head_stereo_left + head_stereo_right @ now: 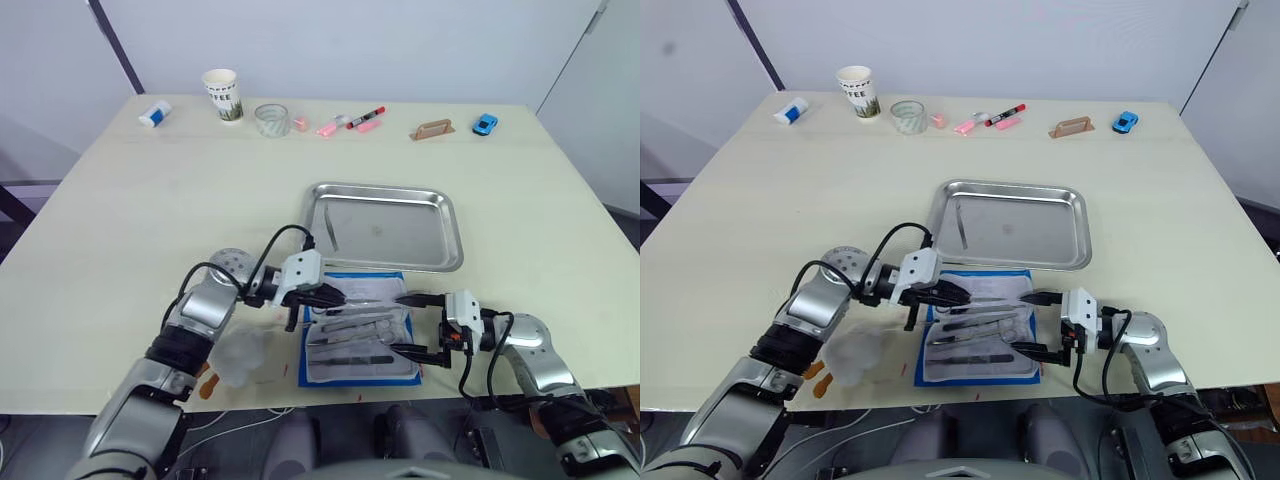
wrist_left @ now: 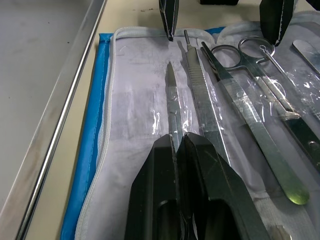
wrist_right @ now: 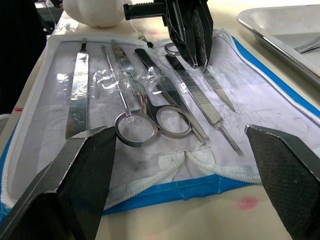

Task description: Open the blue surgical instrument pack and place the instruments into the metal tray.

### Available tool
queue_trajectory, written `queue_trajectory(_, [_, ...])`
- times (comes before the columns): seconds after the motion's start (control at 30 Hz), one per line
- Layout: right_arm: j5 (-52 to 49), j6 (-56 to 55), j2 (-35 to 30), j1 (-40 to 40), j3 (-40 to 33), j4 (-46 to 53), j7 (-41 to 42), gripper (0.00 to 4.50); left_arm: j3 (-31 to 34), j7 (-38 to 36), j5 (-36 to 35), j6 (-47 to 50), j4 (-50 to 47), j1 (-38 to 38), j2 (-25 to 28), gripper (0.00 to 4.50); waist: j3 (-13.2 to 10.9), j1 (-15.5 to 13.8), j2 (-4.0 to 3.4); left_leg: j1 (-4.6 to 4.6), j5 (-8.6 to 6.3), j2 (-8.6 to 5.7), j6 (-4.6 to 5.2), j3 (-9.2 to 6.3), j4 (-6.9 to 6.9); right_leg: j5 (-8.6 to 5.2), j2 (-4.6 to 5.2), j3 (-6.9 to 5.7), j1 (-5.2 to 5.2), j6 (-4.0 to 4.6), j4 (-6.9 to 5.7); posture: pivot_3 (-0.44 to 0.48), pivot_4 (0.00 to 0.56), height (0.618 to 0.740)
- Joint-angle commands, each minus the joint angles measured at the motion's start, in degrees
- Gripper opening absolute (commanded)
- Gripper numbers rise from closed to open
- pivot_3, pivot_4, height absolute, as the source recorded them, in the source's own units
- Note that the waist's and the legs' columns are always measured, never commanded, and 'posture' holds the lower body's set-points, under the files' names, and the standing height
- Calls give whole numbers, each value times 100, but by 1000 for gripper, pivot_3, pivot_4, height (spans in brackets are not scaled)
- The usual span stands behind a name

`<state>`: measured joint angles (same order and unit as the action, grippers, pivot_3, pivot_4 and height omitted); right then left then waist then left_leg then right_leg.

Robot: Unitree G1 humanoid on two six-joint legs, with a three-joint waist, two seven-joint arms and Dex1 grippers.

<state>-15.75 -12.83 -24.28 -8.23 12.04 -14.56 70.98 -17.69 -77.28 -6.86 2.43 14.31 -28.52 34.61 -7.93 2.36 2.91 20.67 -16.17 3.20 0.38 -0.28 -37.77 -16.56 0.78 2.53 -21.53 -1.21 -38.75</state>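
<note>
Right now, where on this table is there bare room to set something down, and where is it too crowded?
Free: the wide bare tabletop left of the metal tray, and the strip right of it. Most of the tray floor is bare too. Crowded: the open blue pack, where the left gripper and right gripper work, and the far edge from the paper cup to the toy car.

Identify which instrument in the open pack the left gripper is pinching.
The left gripper is shut on the slim pointed instrument nearest the pack's tray-side blue edge, beside the ridged-handle one; the ring-handled scissors lie untouched.
</note>
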Motion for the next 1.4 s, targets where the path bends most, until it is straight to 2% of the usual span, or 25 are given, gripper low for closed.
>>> queue_trajectory(0.03, [394, 343, 66, 290, 396, -764, -10, 4500, 52, -55, 44, -50, 33, -129, 79, 63, 0, 0, 0, 0, 0, 0, 0, -1, 0, 0, -1, 0, 0, 1, 0, 0, 150, 740])
queue_trajectory(0.57, [695, 598, -112, 185, 615, -629, -87, 4500, 76, -337, -97, 491, -550, -300, 291, 63, 0, 0, 0, 0, 0, 2, 0, 0, 0, -7, -7, 1, -1, 16, 1, 0, 150, 740])
queue_trajectory(1.2, [1012, 1281, -371, 296, 776, -5, -431, 4500, 52, -301, -55, 294, -297, -353, 141, 63, -14, 0, -21, 2, 0, 1, 0, 1, 0, -8, -9, 2, -3, 17, 1, 0, 150, 740])
queue_trajectory(1.4, [1107, 1536, -430, 248, 896, 53, -604, 4500, 118, -320, -65, 310, -248, -370, 241, 63, -18, 1, -29, 1, 0, 4, 0, -1, 2, -7, -51, 7, -4, 15, 0, 0, 150, 740])
